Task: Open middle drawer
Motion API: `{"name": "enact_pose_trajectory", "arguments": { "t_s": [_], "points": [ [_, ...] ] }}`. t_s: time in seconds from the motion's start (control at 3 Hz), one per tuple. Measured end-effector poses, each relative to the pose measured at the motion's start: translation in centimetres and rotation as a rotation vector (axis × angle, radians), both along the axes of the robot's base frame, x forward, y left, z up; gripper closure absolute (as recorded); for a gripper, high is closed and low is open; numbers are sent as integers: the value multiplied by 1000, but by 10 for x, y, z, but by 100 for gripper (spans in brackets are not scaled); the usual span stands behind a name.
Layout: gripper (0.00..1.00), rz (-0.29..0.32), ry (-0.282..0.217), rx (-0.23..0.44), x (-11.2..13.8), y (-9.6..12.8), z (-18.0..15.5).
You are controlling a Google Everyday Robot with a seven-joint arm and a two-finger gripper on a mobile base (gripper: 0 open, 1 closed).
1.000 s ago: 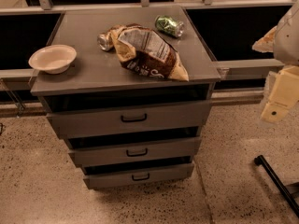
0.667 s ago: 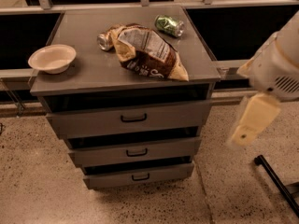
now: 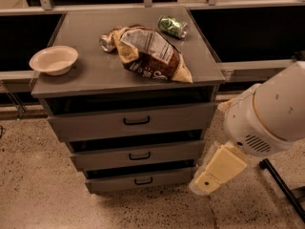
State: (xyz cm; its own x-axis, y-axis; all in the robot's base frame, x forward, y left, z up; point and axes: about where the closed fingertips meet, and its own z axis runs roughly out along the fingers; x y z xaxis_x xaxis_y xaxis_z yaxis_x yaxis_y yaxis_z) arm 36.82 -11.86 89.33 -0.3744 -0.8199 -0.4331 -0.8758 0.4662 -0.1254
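The middle drawer (image 3: 107,159) is a grey metal front with a small black bar handle (image 3: 139,155), second of three in the grey cabinet (image 3: 90,75). It looks closed, with a dark gap above it. My gripper (image 3: 214,171) is a cream part hanging below the white arm housing (image 3: 267,116). It is low at the right, just off the cabinet's lower right corner, level with the bottom drawer. It touches no handle.
The top drawer (image 3: 95,124) and the bottom drawer (image 3: 114,184) are closed. On the cabinet top lie a white bowl (image 3: 53,59), a chip bag (image 3: 152,54), a green can (image 3: 173,26) and a silver can (image 3: 106,43). A black bar (image 3: 283,187) crosses the floor at the right.
The arm has swung down and to the left, from the right edge of the view to beside the cabinet's lower right corner. The drawers have not moved.
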Motion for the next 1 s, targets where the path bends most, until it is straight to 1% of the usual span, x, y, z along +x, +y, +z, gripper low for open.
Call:
{"name": "enact_pose_trajectory", "arguments": {
  "t_s": [0.33,0.67,1.0],
  "points": [
    [0,0,0,0,0,0,0],
    [0,39,-15,-6,3,6,5],
    [0,97,-39,-12,2,16,-21]
  ]
}}
